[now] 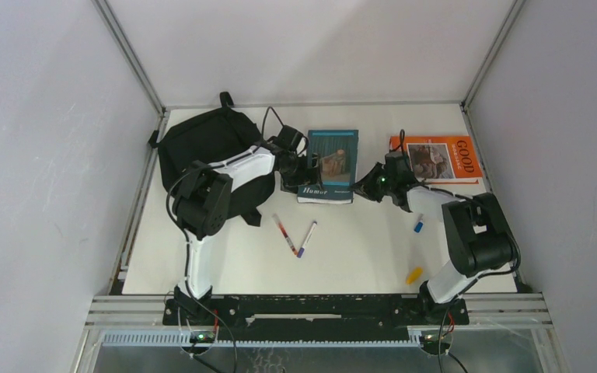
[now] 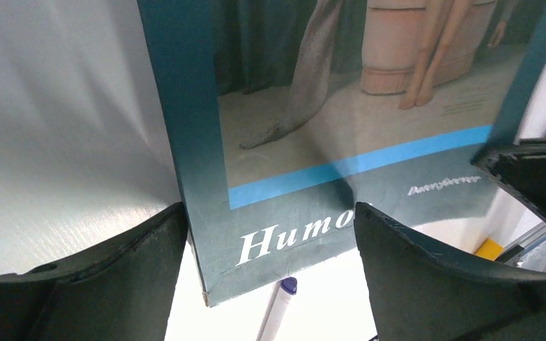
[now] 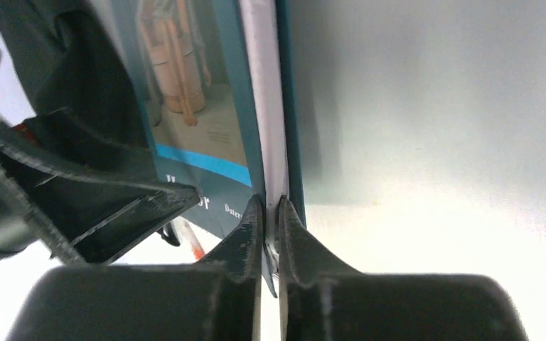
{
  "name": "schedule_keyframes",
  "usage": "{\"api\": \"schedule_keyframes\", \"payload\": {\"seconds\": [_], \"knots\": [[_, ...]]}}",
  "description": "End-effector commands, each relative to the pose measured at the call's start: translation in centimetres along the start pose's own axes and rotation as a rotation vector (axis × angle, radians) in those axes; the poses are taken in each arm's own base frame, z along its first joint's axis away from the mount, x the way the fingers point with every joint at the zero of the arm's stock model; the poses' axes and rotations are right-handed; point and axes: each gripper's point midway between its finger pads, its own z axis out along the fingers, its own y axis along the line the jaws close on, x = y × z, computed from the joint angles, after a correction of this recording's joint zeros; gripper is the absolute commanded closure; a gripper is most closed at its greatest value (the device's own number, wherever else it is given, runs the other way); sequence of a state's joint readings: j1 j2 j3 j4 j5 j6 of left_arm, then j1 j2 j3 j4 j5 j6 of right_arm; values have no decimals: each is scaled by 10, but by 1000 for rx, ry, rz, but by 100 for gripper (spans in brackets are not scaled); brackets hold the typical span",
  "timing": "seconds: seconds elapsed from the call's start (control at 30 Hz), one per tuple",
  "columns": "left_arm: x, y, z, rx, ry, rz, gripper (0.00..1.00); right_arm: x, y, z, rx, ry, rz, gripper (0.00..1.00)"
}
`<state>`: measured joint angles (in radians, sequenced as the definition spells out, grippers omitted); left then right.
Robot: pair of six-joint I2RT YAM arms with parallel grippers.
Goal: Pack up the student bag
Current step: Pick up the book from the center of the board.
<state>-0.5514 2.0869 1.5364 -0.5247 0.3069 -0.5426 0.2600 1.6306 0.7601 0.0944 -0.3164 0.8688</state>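
The student bag (image 1: 202, 144), a black fabric backpack, lies at the back left of the table. A teal book titled "Humor" (image 1: 330, 163) lies right of it. My right gripper (image 1: 360, 186) is shut on the book's near right edge; in the right wrist view the fingertips (image 3: 254, 217) pinch the cover and pages (image 3: 270, 142). My left gripper (image 1: 295, 180) is open at the book's near left corner. In the left wrist view its jaws (image 2: 270, 234) stand wide on either side of that corner of the book (image 2: 341, 128), without gripping it.
An orange book (image 1: 439, 158) lies at the back right. Two pens (image 1: 284, 233) (image 1: 307, 238) lie in a V near the middle front, one showing in the left wrist view (image 2: 279, 305). A small blue item (image 1: 418, 227) and a yellow item (image 1: 413, 274) lie front right.
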Motion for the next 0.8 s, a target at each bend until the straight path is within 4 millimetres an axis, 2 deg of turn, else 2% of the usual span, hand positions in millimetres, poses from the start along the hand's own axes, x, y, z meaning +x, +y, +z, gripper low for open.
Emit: {"api": "schedule_keyframes", "payload": {"seconds": [0.0, 0.07, 0.13, 0.23, 0.27, 0.37, 0.53, 0.63, 0.77], "knots": [[-2, -62, -31, 181, -39, 71, 11, -5, 40, -19, -127, -14, -50, 100], [-4, -61, -44, 158, -58, 96, 11, -7, 41, -26, -128, -19, -60, 100], [-7, -54, -64, 114, -80, 126, 10, -10, 43, -35, -144, -19, -72, 100], [-13, -37, -94, 51, -144, 137, 6, -10, 52, -53, -205, 10, -104, 100], [-17, -35, -107, 53, -175, 116, 5, -10, 55, -59, -224, 12, -124, 100], [-25, -34, -125, 112, -225, 60, 4, -12, 63, -74, -269, 6, -169, 100], [-17, -38, -125, 205, -228, 6, 3, -17, 70, -90, -323, 6, -183, 100], [-11, -31, -120, 225, -191, -49, 2, -18, 73, -97, -366, 18, -177, 100], [-12, -29, -128, 310, -207, -92, 1, -15, 79, -108, -483, 51, -207, 100]]}}
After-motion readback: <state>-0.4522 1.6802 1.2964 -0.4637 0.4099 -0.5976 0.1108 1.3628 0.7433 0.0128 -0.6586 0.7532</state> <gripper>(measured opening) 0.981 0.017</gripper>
